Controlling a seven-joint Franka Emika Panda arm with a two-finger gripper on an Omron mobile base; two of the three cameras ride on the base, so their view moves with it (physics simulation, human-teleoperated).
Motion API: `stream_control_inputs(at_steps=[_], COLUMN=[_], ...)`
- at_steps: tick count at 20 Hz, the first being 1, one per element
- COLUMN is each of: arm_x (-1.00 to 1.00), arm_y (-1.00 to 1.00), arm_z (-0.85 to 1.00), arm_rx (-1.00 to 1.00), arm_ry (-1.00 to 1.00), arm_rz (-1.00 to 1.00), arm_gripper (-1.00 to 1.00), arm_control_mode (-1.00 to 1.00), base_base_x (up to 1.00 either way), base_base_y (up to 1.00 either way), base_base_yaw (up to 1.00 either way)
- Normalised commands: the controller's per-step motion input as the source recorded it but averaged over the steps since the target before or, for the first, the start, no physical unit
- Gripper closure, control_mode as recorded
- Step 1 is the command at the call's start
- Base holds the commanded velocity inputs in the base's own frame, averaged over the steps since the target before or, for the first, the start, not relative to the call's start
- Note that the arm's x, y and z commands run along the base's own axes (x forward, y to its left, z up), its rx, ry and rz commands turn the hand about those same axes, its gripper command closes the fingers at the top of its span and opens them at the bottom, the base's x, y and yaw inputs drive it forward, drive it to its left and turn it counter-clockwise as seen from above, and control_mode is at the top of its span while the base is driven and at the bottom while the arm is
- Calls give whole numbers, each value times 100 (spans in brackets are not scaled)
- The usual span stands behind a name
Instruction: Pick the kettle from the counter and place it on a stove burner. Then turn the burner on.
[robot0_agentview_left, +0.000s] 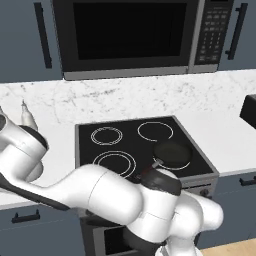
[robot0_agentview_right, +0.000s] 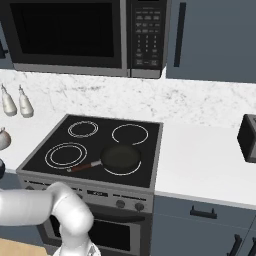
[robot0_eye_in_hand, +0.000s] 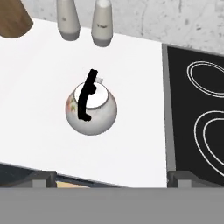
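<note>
The small round whitish kettle (robot0_eye_in_hand: 91, 107), with its black arched handle and lid knob, stands upright on the white counter (robot0_eye_in_hand: 131, 144) left of the stove. It peeks in at the left edge of the right base view (robot0_agentview_right: 2, 139). My gripper (robot0_eye_in_hand: 111, 179) hangs above it, open, its fingertips (robot0_eye_in_hand: 38, 178) wide apart with nothing between them. The large double-ring stove burner (robot0_agentview_right: 66, 155) is at the front left of the black glass (robot0_agentview_left: 115, 164) and lies bare. In the hand view it shows at the right edge (robot0_eye_in_hand: 214, 144).
Two pale slim-necked bottles (robot0_eye_in_hand: 68, 19) (robot0_agentview_right: 8, 102) stand behind the kettle by the wall, with a brown object (robot0_eye_in_hand: 13, 17) to their left. A black pan (robot0_agentview_right: 120, 157) with a red-brown handle covers the front right burner. Knobs (robot0_agentview_right: 120, 203) line the stove front. A dark toaster (robot0_agentview_right: 247, 137) sits far right.
</note>
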Motion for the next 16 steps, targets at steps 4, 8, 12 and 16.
stream_control_inputs(at_steps=[4,8,12,16], arm_x=[51,43,29,27], arm_y=[0,6,0,0], arm_z=[-43,-4,-33,-39], arm_rx=[-2,0,0,3], arm_ry=[3,0,0,0], arm_rz=[-5,0,0,0], arm_gripper=[-100,-100,-100,-100], arm_control_mode=[-100,-100,-100,-100], base_base_x=[0,0,0,0], base_base_y=[0,0,0,0], base_base_yaw=[0,0,0,0])
